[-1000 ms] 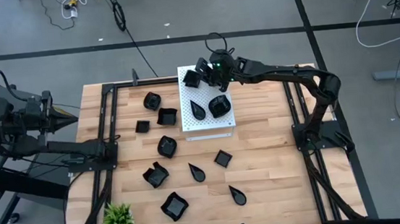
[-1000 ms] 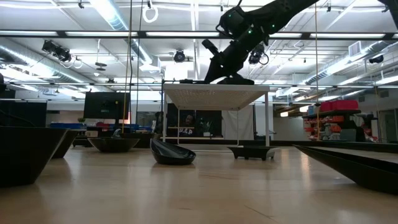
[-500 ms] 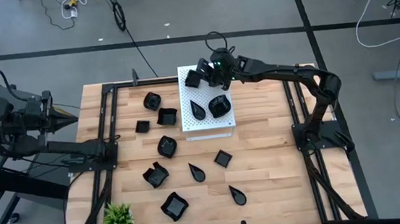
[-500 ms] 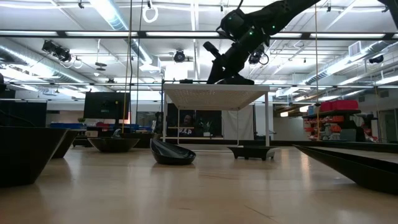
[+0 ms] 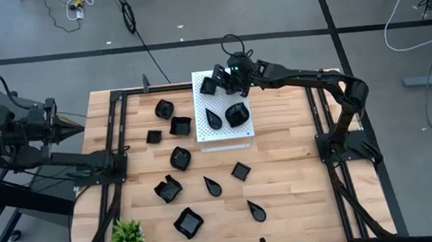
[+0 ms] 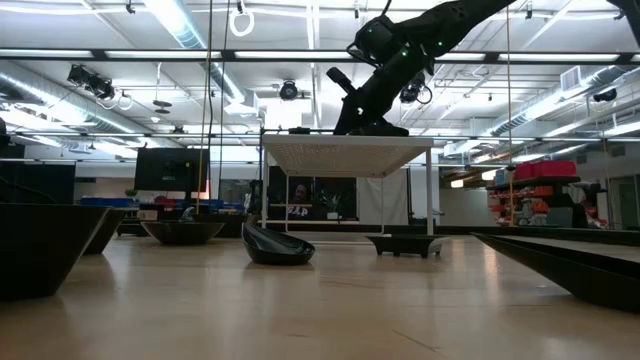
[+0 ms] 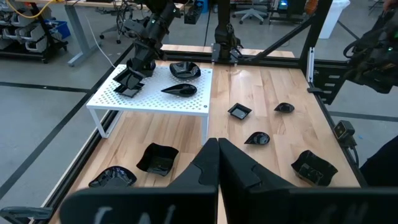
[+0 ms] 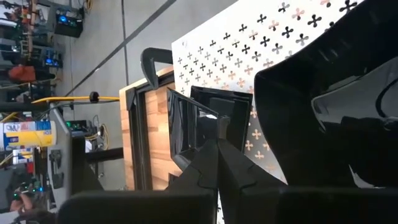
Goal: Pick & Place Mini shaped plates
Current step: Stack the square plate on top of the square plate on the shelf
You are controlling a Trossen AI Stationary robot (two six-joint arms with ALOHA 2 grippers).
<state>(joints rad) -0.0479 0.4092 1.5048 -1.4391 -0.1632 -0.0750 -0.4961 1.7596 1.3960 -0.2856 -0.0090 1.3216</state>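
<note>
Right gripper (image 5: 216,82) is sitting over the upper left corner of the white perforated board (image 5: 237,135) in the high view, just above centre frame, fingers together with a square plate (image 5: 207,84) right at their tips; whether it is pinched between them I cannot tell. On the board a teardrop plate (image 5: 214,119) and a rounded plate (image 5: 236,114) are lying side by side. More mini shaped plates (image 5: 187,222) are lying scattered on the wooden table (image 5: 284,185) through the middle and lower frame, with a small green plant (image 5: 127,237) at lower left. Left gripper (image 5: 71,127) is waiting at the left edge, off the table, fingers pressed together

In the low view the right gripper (image 6: 345,118) is reaching down at upper centre to the raised board (image 6: 345,155), and a plate (image 6: 275,247) is resting on the table below it (some others are showing only as dark rims at the frame's sides)

In the left wrist view the closed left gripper (image 7: 217,149) is pointing up from bottom centre; the board (image 7: 158,102) is standing at upper left with the right gripper (image 7: 140,67) on the square plate (image 7: 127,84)

In the right wrist view the right gripper (image 8: 217,146) is showing shut at lower centre, the square plate (image 8: 196,127) just ahead of its tips, tilted over the board (image 8: 273,37), with a larger black plate (image 8: 336,99) filling the right side
</note>
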